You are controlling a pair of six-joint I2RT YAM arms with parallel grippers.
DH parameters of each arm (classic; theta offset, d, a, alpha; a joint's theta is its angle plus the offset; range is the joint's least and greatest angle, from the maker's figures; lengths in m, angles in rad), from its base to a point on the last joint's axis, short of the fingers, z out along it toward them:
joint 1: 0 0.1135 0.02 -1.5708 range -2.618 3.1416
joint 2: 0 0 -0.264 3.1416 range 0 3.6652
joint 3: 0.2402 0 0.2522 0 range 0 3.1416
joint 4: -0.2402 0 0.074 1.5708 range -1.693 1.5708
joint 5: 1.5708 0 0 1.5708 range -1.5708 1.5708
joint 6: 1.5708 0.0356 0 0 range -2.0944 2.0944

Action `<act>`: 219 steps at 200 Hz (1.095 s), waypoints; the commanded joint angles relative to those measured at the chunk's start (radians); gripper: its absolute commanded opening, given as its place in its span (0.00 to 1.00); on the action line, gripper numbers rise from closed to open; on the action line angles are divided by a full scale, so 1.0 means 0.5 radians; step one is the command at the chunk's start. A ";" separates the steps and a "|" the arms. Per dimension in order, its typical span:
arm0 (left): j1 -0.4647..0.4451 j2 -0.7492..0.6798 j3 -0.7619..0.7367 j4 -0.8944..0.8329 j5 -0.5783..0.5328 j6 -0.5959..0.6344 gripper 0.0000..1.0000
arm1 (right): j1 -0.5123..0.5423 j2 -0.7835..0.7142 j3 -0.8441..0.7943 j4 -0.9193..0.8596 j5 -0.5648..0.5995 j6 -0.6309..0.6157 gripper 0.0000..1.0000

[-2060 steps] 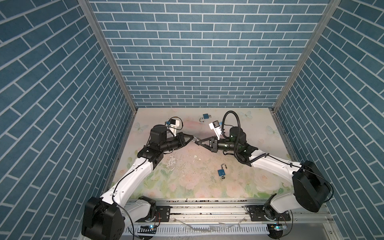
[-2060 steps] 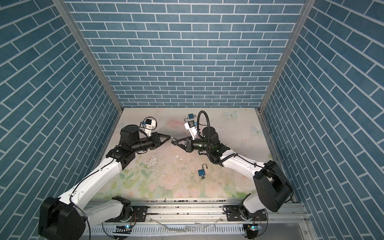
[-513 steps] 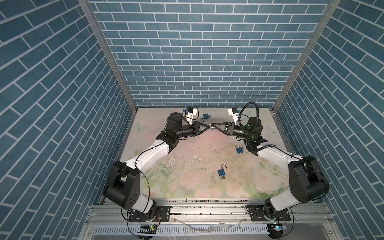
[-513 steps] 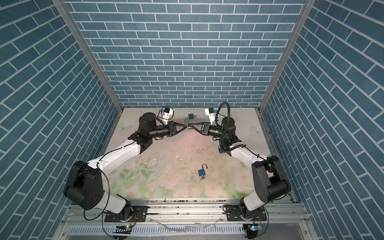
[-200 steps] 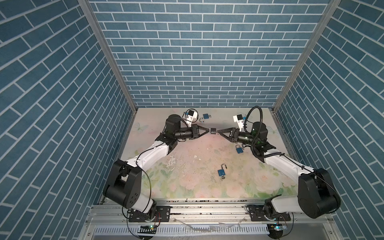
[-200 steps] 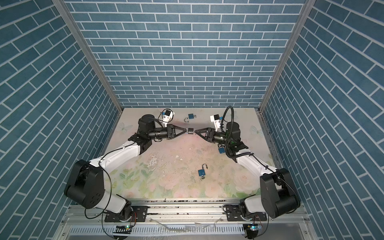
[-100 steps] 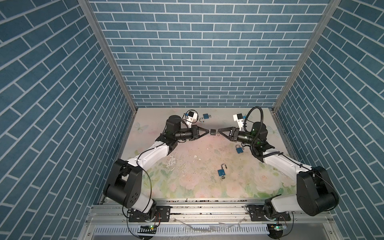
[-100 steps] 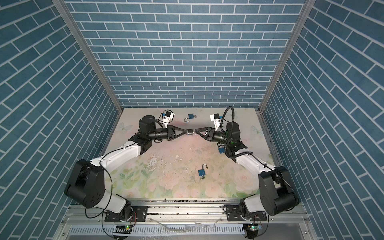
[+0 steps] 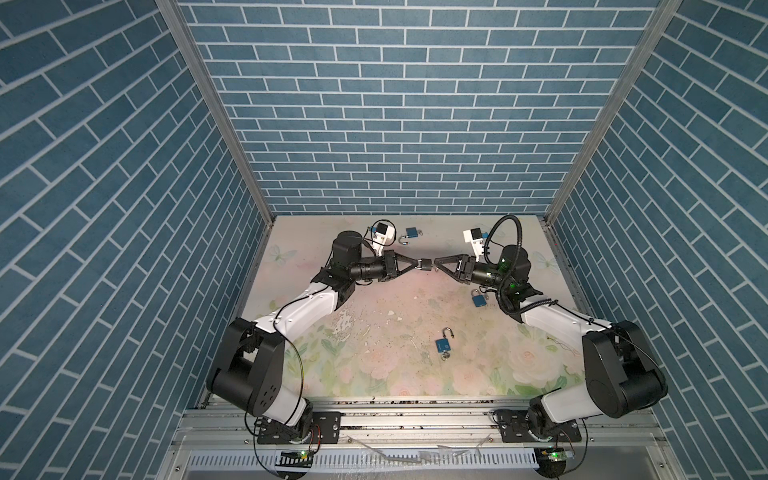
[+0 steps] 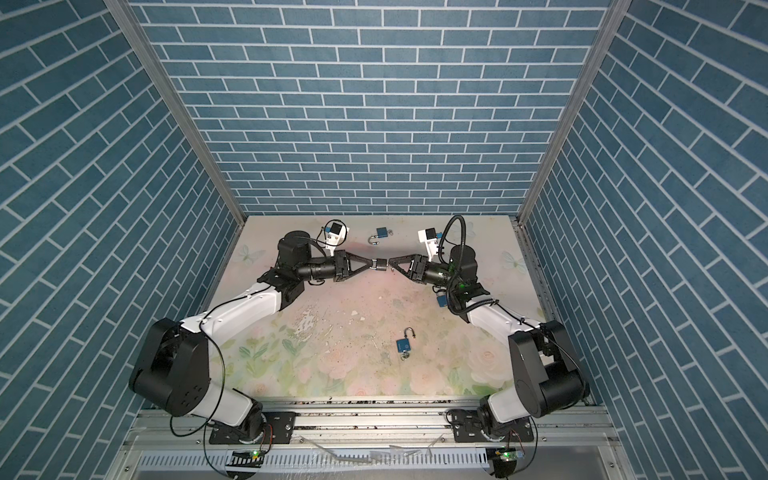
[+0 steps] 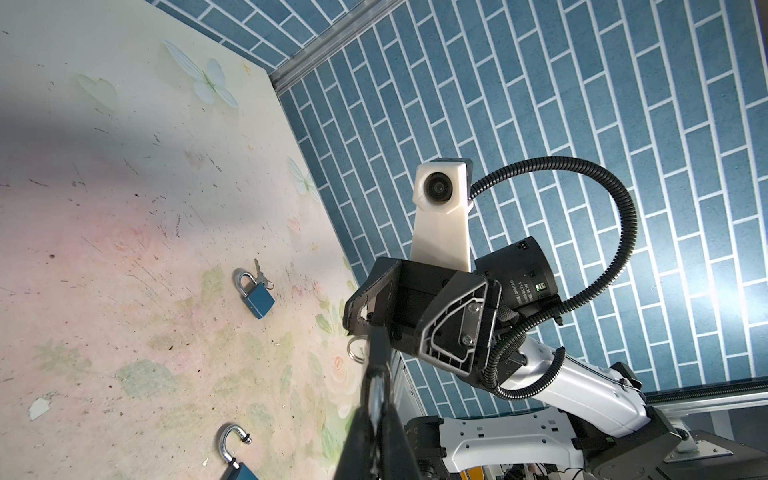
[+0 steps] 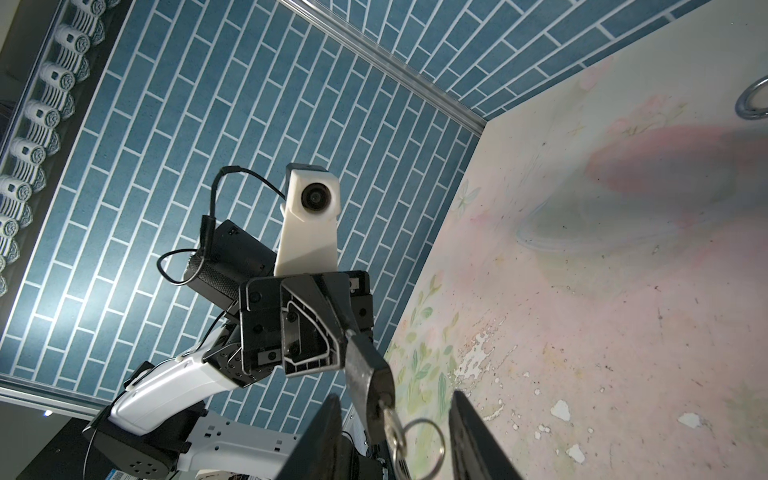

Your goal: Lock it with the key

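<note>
Horizontally outstretched — left pincer (image 9: 418,265) on padlock (image 9: 426,264), right pincer (image 9: 436,263) opposite.

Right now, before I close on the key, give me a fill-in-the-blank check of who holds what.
The left gripper is ____ on the padlock, held clear of the table.
The right gripper stands ____ around the key in that padlock.
____ other padlocks lie on the table.
Missing words: shut; open; three.

Both top views look down from near over the table (image 9: 374,299); wrist views face each other across the padlock (image 12: 368,374).
</note>
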 commanded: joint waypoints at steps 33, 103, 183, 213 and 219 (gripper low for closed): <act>0.009 -0.021 -0.016 0.171 0.025 -0.062 0.00 | -0.001 0.062 -0.061 0.282 -0.066 0.137 0.43; 0.009 -0.008 -0.022 0.196 0.021 -0.079 0.00 | -0.001 0.117 -0.108 0.514 -0.090 0.251 0.42; 0.009 0.002 -0.033 0.220 0.011 -0.090 0.00 | 0.004 0.159 -0.117 0.659 -0.131 0.342 0.37; 0.009 0.004 -0.034 0.221 0.009 -0.088 0.00 | 0.008 0.159 -0.117 0.659 -0.134 0.339 0.32; 0.009 0.005 -0.034 0.223 0.011 -0.090 0.00 | 0.008 0.162 -0.114 0.657 -0.137 0.339 0.32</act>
